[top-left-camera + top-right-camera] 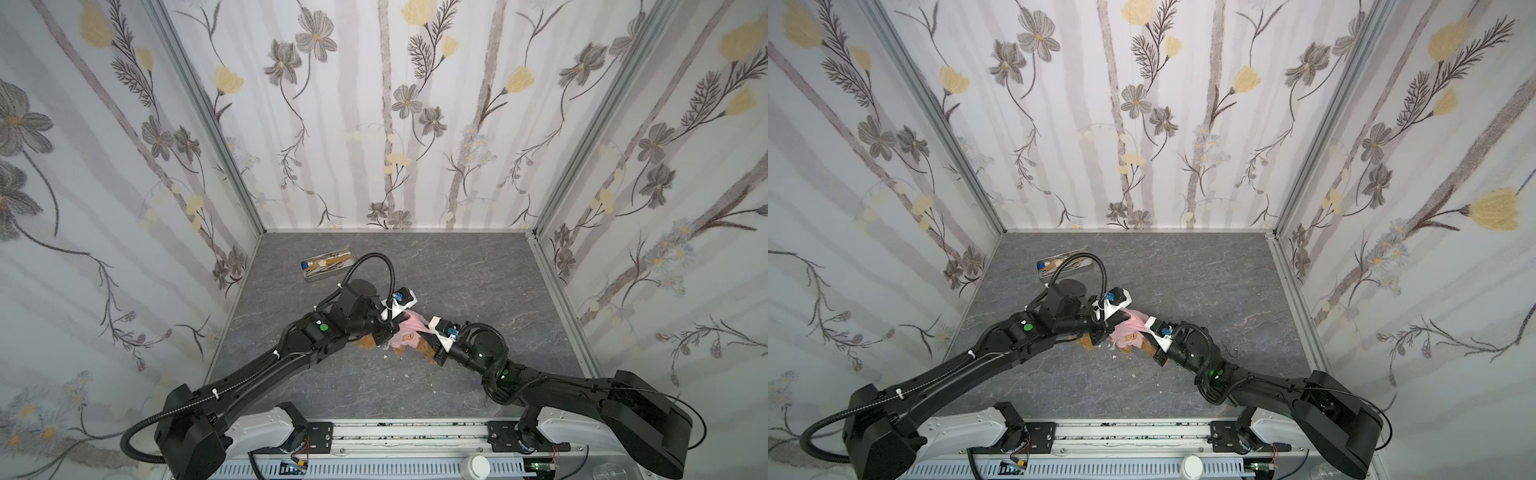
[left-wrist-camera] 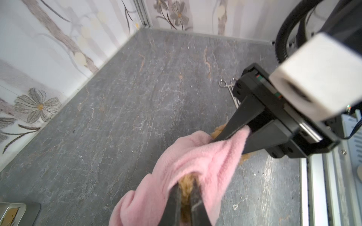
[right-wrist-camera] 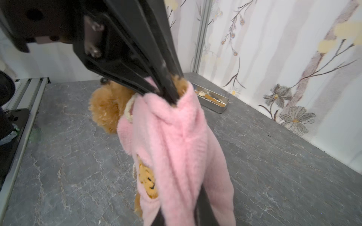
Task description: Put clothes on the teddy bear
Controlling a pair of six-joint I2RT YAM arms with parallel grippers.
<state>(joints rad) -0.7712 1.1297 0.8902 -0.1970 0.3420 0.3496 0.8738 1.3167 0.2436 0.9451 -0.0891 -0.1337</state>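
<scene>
The right gripper [image 2: 231, 140] is closed on a fold of the pink shirt [image 3: 176, 146], a soft fleece, and its fingertips are hidden in the cloth. The left gripper [image 3: 170, 95] pinches the shirt's upper opening, with some fur caught too. The teddy bear [image 3: 107, 109], of curly golden-brown plush, is between both grippers near the table's middle and is mostly covered. The orange bear-face emblem [image 3: 147, 182] is partly folded away. Farther back, on the grey stone-pattern table [image 3: 68, 156], stands a rectangular metal tray [image 3: 215, 106]; its contents are unclear.
</scene>
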